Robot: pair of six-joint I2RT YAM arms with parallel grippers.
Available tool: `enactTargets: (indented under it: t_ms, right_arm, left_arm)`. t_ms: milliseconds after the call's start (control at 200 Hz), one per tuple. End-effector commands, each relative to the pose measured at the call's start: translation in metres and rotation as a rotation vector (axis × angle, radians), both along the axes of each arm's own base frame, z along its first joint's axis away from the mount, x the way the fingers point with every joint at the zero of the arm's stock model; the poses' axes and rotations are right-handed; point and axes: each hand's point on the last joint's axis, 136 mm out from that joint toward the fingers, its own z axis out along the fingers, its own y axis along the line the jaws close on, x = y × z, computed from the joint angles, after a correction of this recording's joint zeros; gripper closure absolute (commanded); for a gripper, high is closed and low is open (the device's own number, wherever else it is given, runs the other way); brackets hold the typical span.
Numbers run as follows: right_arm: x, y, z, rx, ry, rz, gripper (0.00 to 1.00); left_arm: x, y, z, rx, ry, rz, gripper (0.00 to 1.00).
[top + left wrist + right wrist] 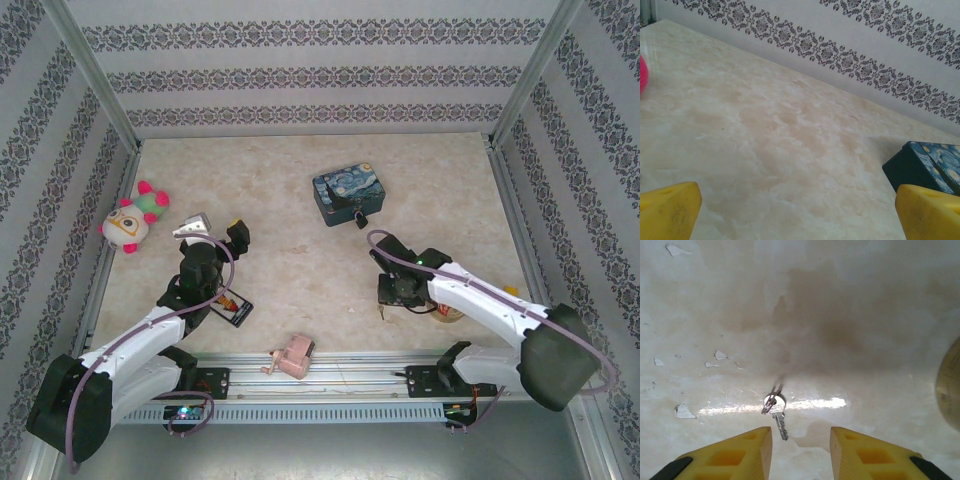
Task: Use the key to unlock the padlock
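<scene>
Right wrist view, entry 1: we list the key [775,412] flat on the table [865,315], just ahead of our right gripper [801,432], jaws part-open and empty, blade pointing back toward their gap, slightly left of centre; nearer of 2 arms, the right.

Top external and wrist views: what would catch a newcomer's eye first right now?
The blue painted tin stands out at the far middle of the table, with the dark padlock at its near side, and a pink-and-white plush toy at far left. In the right wrist view, the small silver key lies flat just ahead of the open right claw.
</scene>
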Motion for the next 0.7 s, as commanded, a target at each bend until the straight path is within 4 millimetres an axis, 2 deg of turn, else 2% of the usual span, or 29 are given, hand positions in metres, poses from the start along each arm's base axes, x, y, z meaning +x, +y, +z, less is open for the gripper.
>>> enactTargets:
  t_ms: [0, 100, 385, 695]
  right_arm:
    - [-0.002, 0.012, -0.012, 0.046, 0.037, -0.002, 0.64]
    - [0.0, 0.017, -0.018, 0.051, 0.056, 0.002, 0.64]
    - [-0.004, 0.016, -0.034, 0.016, 0.111, 0.004, 0.65]
    - [-0.005, 0.017, -0.043, 0.027, 0.112, -0.013, 0.67]
  left_arm:
    - [0.001, 0.0, 0.013, -0.023, -0.03, 0.014, 0.01]
    - [0.0, 0.0, 0.008, -0.016, -0.018, 0.015, 0.01]
    - [0.0, 0.004, 0.002, 0.005, -0.008, 0.038, 0.01]
    - [0.0, 0.003, -0.003, 0.013, 0.011, 0.031, 0.01]
